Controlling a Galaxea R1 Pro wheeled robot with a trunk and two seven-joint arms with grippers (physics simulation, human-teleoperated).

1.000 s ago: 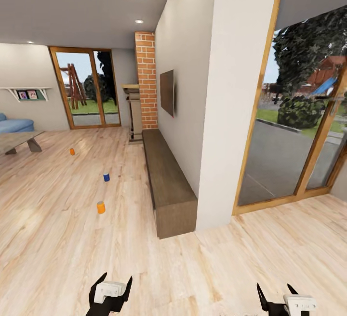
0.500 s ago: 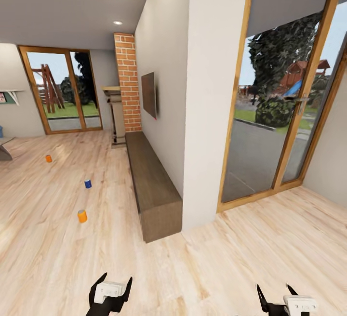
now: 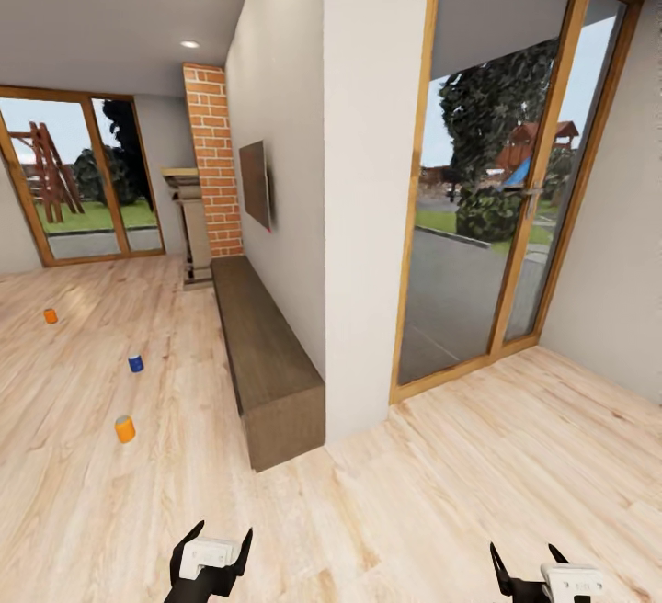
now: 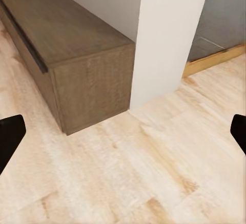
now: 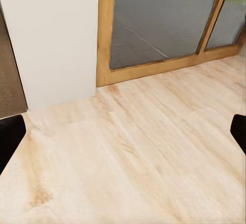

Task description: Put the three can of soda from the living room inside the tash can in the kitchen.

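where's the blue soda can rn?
Head view, left side: the blue can stands on the wood floor, between the two orange cans, left of the long dark bench.

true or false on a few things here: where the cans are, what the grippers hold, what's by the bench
1. All three soda cans stand on the wood floor: the near orange can, the blue can, the far orange can. True.
2. The left gripper holds a can. False: it is open and empty.
3. The right gripper is open. True.
4. The blue can sits on the bench. False: it is on the floor, apart from it.
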